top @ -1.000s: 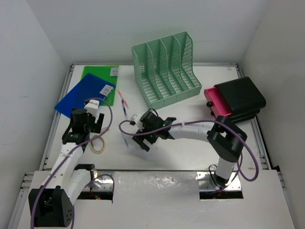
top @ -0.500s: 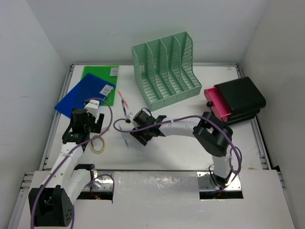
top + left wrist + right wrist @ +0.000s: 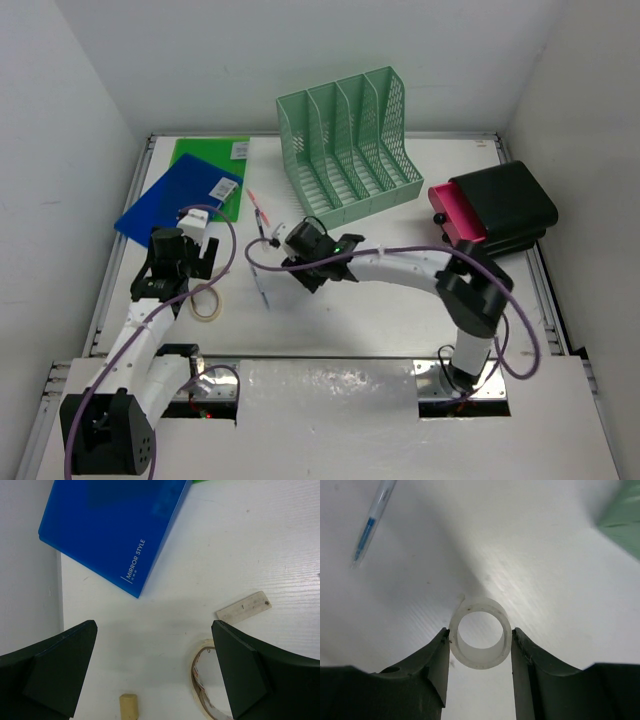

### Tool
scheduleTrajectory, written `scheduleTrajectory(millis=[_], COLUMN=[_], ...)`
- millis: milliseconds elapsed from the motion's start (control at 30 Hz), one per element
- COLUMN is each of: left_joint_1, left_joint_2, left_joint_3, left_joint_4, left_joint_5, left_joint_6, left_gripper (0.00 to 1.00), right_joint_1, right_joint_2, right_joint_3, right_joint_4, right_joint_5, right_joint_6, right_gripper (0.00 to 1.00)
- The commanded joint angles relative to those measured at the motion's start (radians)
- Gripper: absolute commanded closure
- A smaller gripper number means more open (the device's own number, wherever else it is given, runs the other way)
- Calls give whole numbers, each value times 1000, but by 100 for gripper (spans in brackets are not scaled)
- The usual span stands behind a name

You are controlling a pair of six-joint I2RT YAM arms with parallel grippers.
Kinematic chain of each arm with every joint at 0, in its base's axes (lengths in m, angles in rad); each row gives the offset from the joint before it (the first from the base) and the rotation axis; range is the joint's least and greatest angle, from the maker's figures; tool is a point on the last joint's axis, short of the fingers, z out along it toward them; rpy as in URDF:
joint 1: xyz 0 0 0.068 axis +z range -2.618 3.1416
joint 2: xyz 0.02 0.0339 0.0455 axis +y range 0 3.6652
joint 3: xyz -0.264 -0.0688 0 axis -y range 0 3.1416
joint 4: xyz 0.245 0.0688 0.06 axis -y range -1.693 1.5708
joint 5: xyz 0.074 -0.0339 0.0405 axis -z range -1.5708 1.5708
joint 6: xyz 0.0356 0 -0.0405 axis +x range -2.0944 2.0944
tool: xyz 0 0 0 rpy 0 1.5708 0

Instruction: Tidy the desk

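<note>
Grasp step judged in hand: white ring (image 3: 481, 663) is clamped in right end effector (image 3: 480, 647) mid-frame, left end effector (image 3: 152, 627) is spread wide, empty; next, ring likely to be carried off tabletop (image 3: 400, 320) and stowed.

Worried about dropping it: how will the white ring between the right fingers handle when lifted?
The white ring looks thin-walled and hollow, so probably light, and may flex if the right gripper squeezes harder. Its smooth round wall would likely roll if released on the desk.
</note>
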Motion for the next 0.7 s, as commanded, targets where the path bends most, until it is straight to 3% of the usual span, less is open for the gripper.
scheduleTrajectory(millis=[0, 133, 167, 200, 300, 533, 667], left_joint_1=[9, 9, 11, 11, 9, 9, 9], left_joint_2=[-6, -12, -15, -15, -17, -23, -26], left_joint_3=[14, 14, 14, 14, 14, 14, 13], left_joint_4=[41, 42, 41, 41, 42, 39, 38], left_joint_5=[-7, -9, -7, -6, -4, -4, 0], left_joint_6=[-11, -12, -12, -12, -12, -11, -11], left_gripper=[1, 1, 1, 1, 1, 1, 1], right_joint_1=[-70, -245, -368, -369, -542, -782, -822], right_joint_2=[-209, -358, -408, -409, -462, -400, -357], right_joint_3=[54, 59, 56, 56, 69, 114, 128], right_joint_4=[-59, -125, -134, -134, -176, -203, -199], right_joint_5=[99, 133, 148, 164, 250, 178, 190], right_joint_6=[-14, -8, -12, -19, -37, -28, -42], right_gripper=[71, 73, 74, 74, 77, 81, 81])
